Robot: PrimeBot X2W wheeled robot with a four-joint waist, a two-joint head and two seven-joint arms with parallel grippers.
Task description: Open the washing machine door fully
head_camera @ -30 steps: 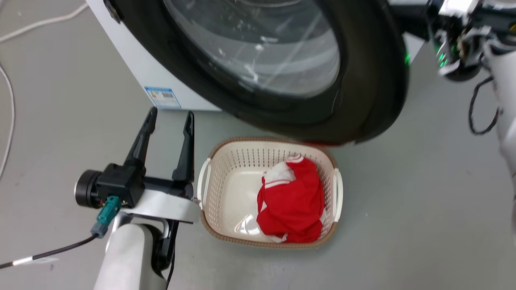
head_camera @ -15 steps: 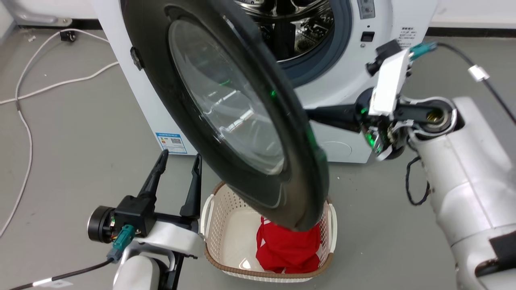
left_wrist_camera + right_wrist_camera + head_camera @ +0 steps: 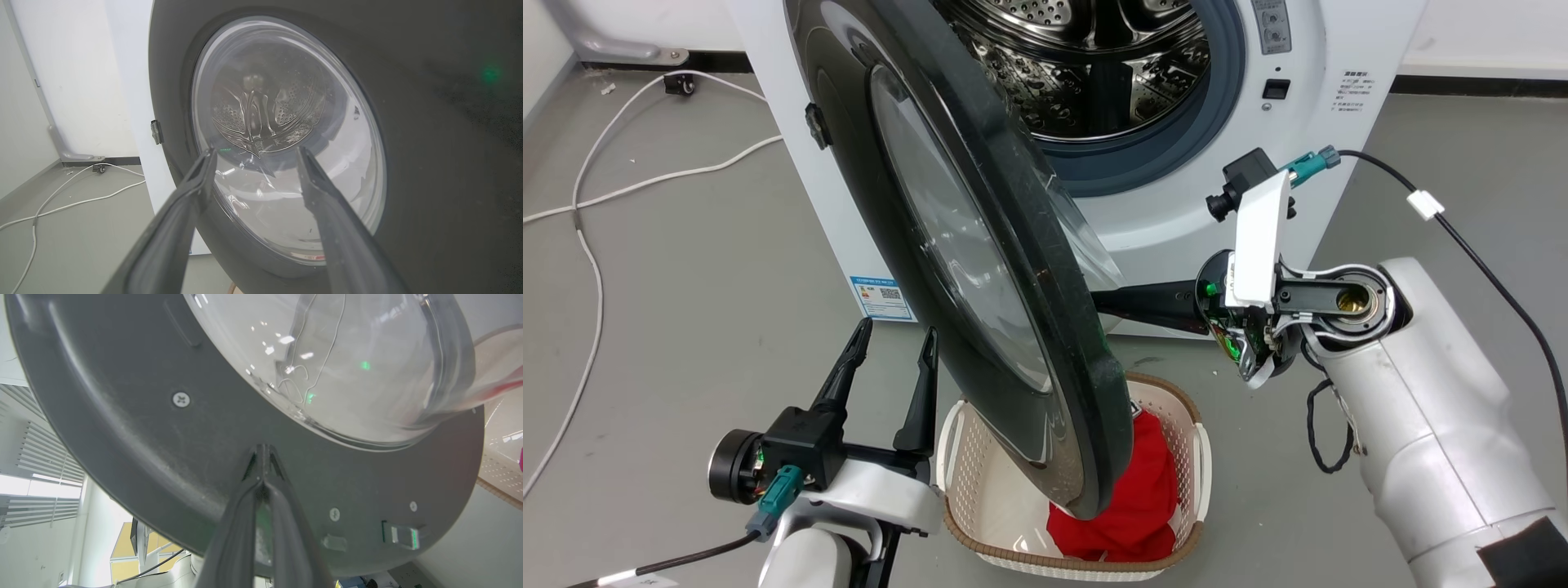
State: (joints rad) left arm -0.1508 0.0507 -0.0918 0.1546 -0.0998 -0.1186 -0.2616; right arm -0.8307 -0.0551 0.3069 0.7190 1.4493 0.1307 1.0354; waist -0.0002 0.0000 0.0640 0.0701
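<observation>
The white washing machine (image 3: 1176, 220) stands at the back with its steel drum (image 3: 1094, 57) exposed. The washing machine door (image 3: 964, 261), black-rimmed with a clear glass bowl, hangs swung out from its left-side hinge, nearly edge-on to the head view. My right gripper (image 3: 263, 451) is shut with nothing in it, and its tips press the door's grey inner face (image 3: 163, 449) just below the glass bowl (image 3: 347, 355). In the head view its fingers (image 3: 1143, 300) reach left behind the door's edge. My left gripper (image 3: 892, 347) is open well above the floor, facing the door's outer side (image 3: 429, 143) without touching it.
A cream laundry basket (image 3: 1201, 457) holding a red garment (image 3: 1152, 506) sits on the floor directly under the door's lower edge. White cables (image 3: 588, 245) trail across the grey floor at left. A black cable (image 3: 1486, 261) runs to my right wrist.
The head camera has tilted up, bringing the drum into view. The door has swung further out, from face-on to nearly edge-on. My right gripper has followed it, still behind its inner side.
</observation>
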